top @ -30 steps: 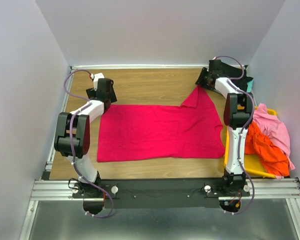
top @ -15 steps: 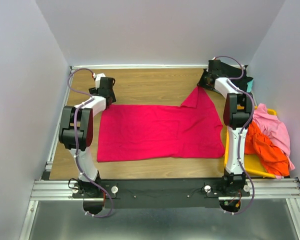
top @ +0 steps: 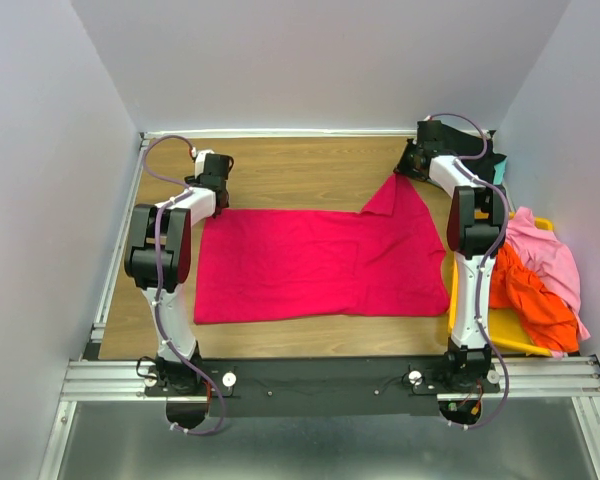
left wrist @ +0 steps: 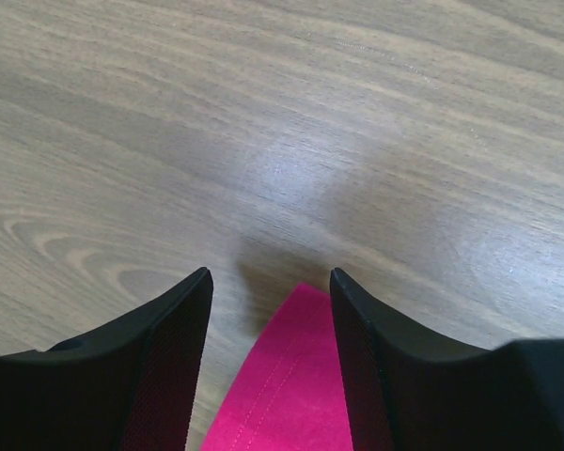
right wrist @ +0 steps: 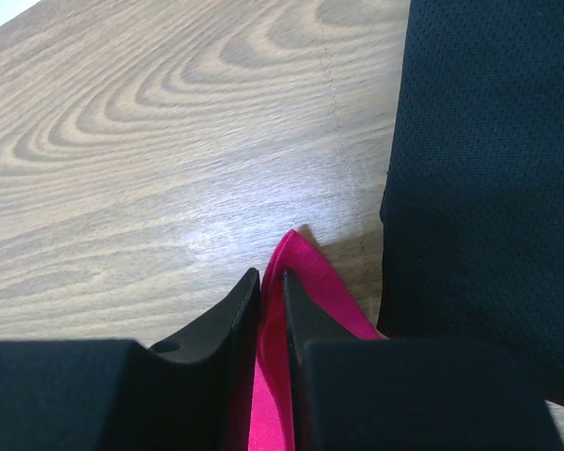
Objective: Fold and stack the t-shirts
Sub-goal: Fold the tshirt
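Smooth crimson shirt (top: 320, 262) across pale woodgrain table (top: 280, 170)

White-black arms (top: 175, 320); purple cables (top: 504, 225)

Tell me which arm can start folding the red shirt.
Right. The right end effector is shut on a corner of the red shirt; the left end effector is open around another corner.

Wood-grain counter (top: 300, 165), yellow plastic bin (top: 507, 328) at its right edge, plain white walls (top: 310, 60) around, aluminium rail (top: 110, 377) along near edge
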`<state>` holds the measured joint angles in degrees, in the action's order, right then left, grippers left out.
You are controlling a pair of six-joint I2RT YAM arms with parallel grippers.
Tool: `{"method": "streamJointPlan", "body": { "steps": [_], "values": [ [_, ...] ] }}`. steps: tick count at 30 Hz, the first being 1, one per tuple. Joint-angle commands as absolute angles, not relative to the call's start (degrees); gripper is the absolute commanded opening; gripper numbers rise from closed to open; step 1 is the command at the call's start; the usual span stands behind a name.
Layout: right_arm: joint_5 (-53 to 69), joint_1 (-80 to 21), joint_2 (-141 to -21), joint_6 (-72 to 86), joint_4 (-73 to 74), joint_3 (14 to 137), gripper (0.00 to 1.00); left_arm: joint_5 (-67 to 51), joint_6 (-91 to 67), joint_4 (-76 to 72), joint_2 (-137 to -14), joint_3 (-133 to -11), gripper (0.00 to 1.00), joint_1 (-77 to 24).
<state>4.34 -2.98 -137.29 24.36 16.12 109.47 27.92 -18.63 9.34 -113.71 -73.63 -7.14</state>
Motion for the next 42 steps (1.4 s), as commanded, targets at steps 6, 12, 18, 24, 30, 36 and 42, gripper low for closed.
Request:
{"method": "streamJointPlan", "body": {
  "steps": [6,12,18,24,30,36,42],
  "values": [
    [5.63,-2.90,-136.85,23.73,16.52,107.67,0.23,29.36,-16.53,10.72,-115.40,-74.18,0.56,-7.64],
    [5.80,-2.90,-136.67,23.55,16.52,107.84,0.23,31.55,-16.17,12.57,-118.30,-76.64,0.56,-8.70],
    [5.54,-2.90,-136.67,23.38,16.52,107.75,0.23,32.69,-15.56,12.92,-119.09,-77.43,0.45,-9.67],
    [5.36,-2.90,-135.62,23.20,16.52,106.96,0.23,33.40,-15.12,13.62,-118.83,-76.29,0.34,-11.25],
    [5.45,-2.90,-135.00,23.12,16.52,106.52,0.22,33.66,-15.38,13.97,-119.09,-75.50,0.00,-11.51],
    [5.97,-2.99,-134.04,23.03,16.52,106.09,0.22,34.89,-15.99,13.54,-117.43,-75.15,0.00,-11.51],
    [5.89,-2.81,-128.50,22.94,16.44,103.45,0.01,36.03,-16.70,9.42,-111.45,-72.78,0.00,-11.43]
  ]
}}
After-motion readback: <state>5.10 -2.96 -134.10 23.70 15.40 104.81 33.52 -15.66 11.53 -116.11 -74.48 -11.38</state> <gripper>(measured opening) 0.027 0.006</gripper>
